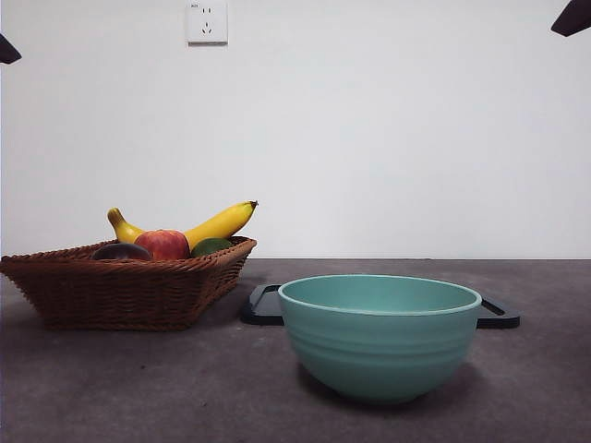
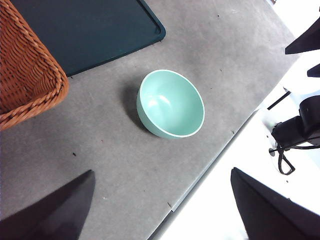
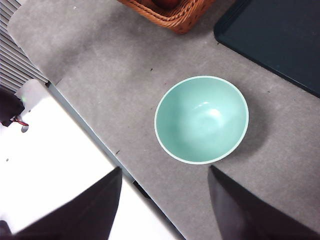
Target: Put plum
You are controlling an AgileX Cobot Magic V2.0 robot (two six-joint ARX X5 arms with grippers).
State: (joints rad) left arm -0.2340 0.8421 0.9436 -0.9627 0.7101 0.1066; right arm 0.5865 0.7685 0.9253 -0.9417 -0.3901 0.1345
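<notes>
Over to the left of the green bowl [image 1: 379,334], a woven wicker basket [image 1: 120,288] is sitting on the grey table [image 1: 138,388], and the plum [image 1: 121,251] is lying inside it, dark and only just peeking above the rim near the basket's middle. Beside the plum a red apple [image 1: 163,244] is resting, then a small green fruit [image 1: 211,246], and a yellow banana [image 1: 208,226] is curving up behind them all. A dark flat tray [image 1: 266,305] is lying on the table behind the bowl, its edges showing on either side of it. The bowl itself is standing upright and empty, nearest to where I am looking from.

Both arms are waiting high above the bowl. The left gripper [image 2: 160,210] is hanging over the table with its jaws spread wide apart, holding nothing, the bowl and a corner of the basket in its sight. The right gripper [image 3: 165,205] is hovering on the other side of the bowl, its jaws likewise parted and empty. On the wall behind the bowl, a white socket [image 1: 207,21] is showing.
</notes>
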